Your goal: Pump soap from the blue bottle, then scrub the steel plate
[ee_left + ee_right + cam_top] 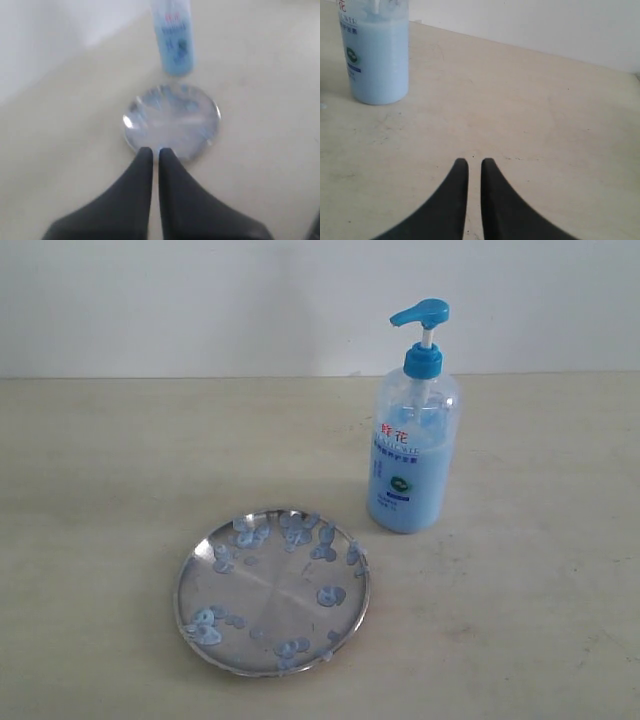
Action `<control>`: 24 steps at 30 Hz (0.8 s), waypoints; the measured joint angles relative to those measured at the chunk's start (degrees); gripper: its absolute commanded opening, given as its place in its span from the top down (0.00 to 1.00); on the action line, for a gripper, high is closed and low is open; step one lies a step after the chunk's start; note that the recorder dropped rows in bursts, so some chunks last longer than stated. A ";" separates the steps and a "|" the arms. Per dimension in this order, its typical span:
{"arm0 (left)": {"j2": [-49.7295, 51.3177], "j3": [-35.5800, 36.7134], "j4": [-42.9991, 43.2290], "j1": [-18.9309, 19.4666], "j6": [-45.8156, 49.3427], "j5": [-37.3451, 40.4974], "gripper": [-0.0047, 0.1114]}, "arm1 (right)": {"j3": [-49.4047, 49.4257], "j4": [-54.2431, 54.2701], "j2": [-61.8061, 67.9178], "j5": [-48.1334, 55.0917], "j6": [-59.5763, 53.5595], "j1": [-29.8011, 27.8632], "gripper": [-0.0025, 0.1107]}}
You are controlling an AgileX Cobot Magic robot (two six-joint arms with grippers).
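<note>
Steel plate (268, 585): round, shallow, shiny dish with a raised rim, lying flat on the beige table (90, 480), open face up.
Plate surface: pale blue soap (331, 595) in small blobs, mostly toward the edge; centre bare.
Plate handling: judged light, stiff and slick; likely to skate under scrubbing, so pin it at the rim.
Plate axis: none, being round.
Blue bottle (412, 440): tall clear plastic pump bottle, light blue liquid inside, red-lettered label; upright, long axis vertical.
Pump head (420, 313): blue, raised on its stem, spout pointing left in the exterior view.
Bottle handling: judged rigid, smooth-walled, bottom-heavy; press straight down on the head, steady the body at mid-height.
Placement: plate in front and to the left of the bottle in the exterior view, near but apart.
Left gripper (155, 149): black fingers pinched to a thin slit, empty; tips seen against the plate's near rim, height unclear.
Right gripper (474, 160): likewise pinched, empty, over bare table, well apart from the bottle.
Stage: neither gripper touches anything; pumping judged done.
</note>
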 measured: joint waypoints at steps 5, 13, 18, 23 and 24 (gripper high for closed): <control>-0.08 -0.70 2.45 0.00 3.76 -10.36 0.92 | 0.00 0.00 0.00 -0.15 0.00 0.00 0.98; -0.13 5.43 6.39 14.11 -15.52 -12.97 0.92 | 0.00 0.00 0.00 -0.15 0.00 0.00 0.98; -0.22 13.25 6.67 20.61 -19.96 -29.99 0.92 | 0.00 0.00 0.00 -0.15 0.00 0.00 0.98; -0.27 21.21 6.67 24.08 -27.01 -43.13 0.92 | 0.00 0.00 0.00 -0.15 0.00 0.00 0.98; -0.27 23.15 6.37 25.28 -28.67 -43.71 0.92 | 0.00 0.00 0.00 -0.15 0.00 0.00 0.98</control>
